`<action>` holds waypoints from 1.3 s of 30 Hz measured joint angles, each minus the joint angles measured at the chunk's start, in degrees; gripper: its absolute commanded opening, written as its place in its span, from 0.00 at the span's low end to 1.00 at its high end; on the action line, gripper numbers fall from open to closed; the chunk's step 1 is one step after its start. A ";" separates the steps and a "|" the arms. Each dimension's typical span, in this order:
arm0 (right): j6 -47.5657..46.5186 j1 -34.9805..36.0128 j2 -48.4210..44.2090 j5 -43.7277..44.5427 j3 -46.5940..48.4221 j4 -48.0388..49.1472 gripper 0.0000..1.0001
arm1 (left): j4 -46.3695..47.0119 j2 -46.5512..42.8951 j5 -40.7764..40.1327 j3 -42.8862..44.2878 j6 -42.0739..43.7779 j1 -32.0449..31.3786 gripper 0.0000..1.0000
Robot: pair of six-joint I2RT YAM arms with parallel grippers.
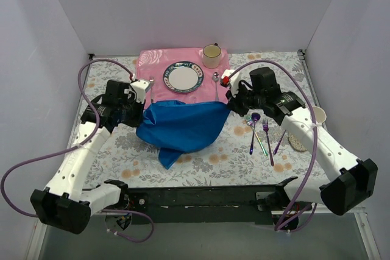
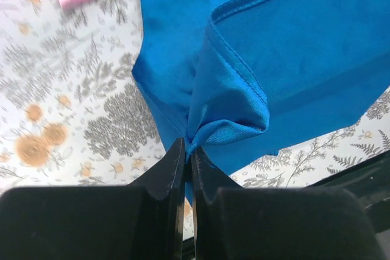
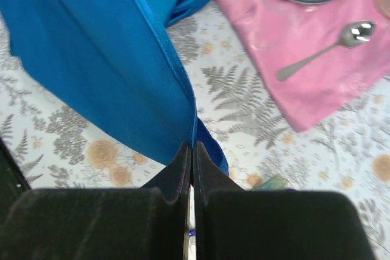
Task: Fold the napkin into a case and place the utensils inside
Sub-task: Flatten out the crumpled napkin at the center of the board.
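You are in the folding step, and no fold is set yet. Your left gripper (image 1: 144, 105) has its jaws pressed together on one corner of the napkin (image 1: 183, 126), and your right gripper (image 1: 230, 105) is clamped the same way on the hem of the opposite corner. The cloth hangs slack between them, with a point trailing toward your bases. The next move calls for lowering it flat, both corners kept level, so that the edges meet squarely. The utensils (image 1: 262, 132) lie on the table just below and outboard of the right gripper, clear of the cloth. Beyond both grippers, on the pink placemat (image 1: 152, 60), the plate (image 1: 169, 78) is bare. Whether the cup (image 1: 211, 61) holds anything, you cannot tell.
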 measured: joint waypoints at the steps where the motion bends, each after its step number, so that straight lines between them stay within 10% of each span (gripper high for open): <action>1: -0.17 0.50 0.92 -0.92 0.00 -0.24 0.01 | -0.07 1.16 0.44 -1.05 0.04 1.18 0.00; 6: -1.44 6.51 6.93 -3.67 -1.20 -0.26 0.01 | 1.09 10.23 7.56 -2.29 1.55 12.00 0.44; 14: -3.04 10.10 12.11 -4.74 -4.11 -0.35 0.01 | -0.24 21.33 24.94 1.22 12.17 35.63 0.65; 28: -2.73 10.08 14.32 -5.01 -4.15 -0.31 0.01 | 16.44 1.42 23.89 -17.66 33.70 11.69 0.64; 39: -1.53 10.08 16.46 -5.73 -3.89 -0.35 0.01 | 32.04 2.62 21.53 -27.96 63.71 10.01 0.57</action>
